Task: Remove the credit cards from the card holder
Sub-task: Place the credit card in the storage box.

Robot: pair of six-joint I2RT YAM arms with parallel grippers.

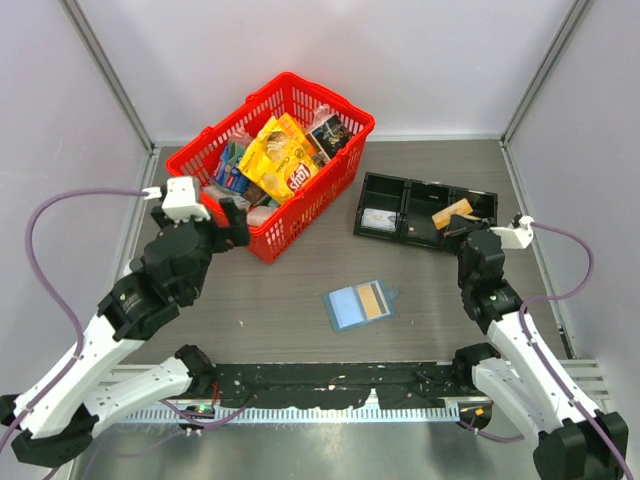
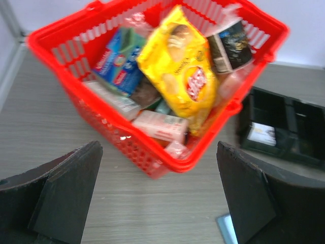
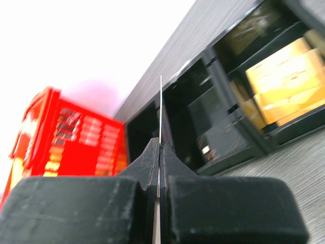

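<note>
**Right gripper pinches a card over the tray; wallet lies open**

The wallet (image 1: 350, 308) lies open and flat on the table (image 1: 280, 300), in front of the arms and between them, well apart from both grippers. A tan card (image 1: 372, 300) sits in its right-hand panel.

The right gripper (image 3: 160, 152) hangs at the near edge of the black tray (image 1: 400, 195). Its fingers are pressed together on a thin card (image 3: 161, 101). From the wrist the card shows only edge-on, as a pale line standing up from between the pads, but from above its orange-gold face shows. Past it, gold cards (image 3: 284, 86) lie stacked in one tray compartment. A pale card (image 1: 378, 220) lies in the left compartment.

The left gripper (image 2: 157, 203) is spread wide with nothing between its fingers (image 2: 66, 198). It hovers at the near side of the red basket (image 2: 152, 162), which is full of packets, a yellow bag (image 2: 183, 76) uppermost. The basket stands left of the tray, behind the wallet.
</note>
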